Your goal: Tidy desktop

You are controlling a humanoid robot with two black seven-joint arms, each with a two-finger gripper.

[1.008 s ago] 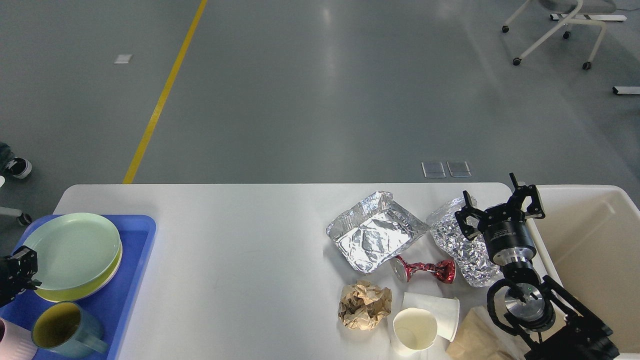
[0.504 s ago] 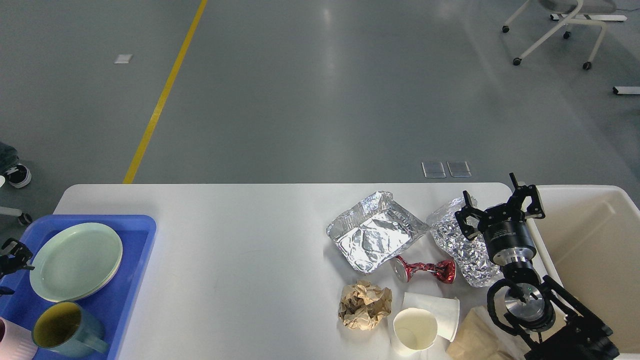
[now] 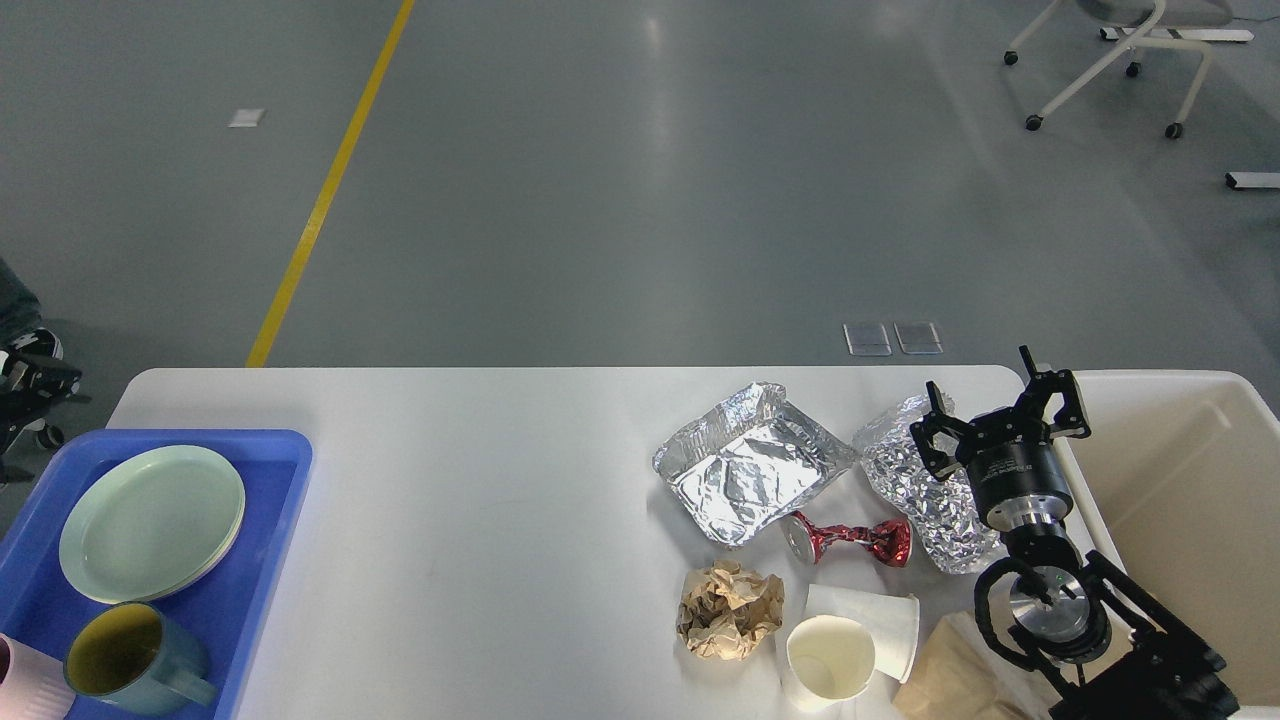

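The white desktop (image 3: 480, 500) carries litter on its right half: an open foil tray (image 3: 750, 465), crumpled foil (image 3: 905, 490), a crushed red can (image 3: 850, 540), a brown paper ball (image 3: 728, 610), an upright paper cup (image 3: 830, 660) and one lying behind it (image 3: 885, 612). My right gripper (image 3: 1000, 415) hangs open and empty over the right edge of the crumpled foil. My left gripper (image 3: 35, 375) is a dark shape off the table's far-left corner, behind the blue tray; its fingers cannot be told apart.
The blue tray (image 3: 270, 560) at the front left holds stacked pale green plates (image 3: 150, 520), a teal mug (image 3: 130, 655) and a pink cup (image 3: 20, 690). A cream bin (image 3: 1180, 480) stands against the table's right end. A brown paper bag (image 3: 955, 680) lies at the front right.
The green plate went from raised in my left gripper to lying flat on the stack in the tray. My left gripper then drew back up and left, off the tray. The right arm stayed still.
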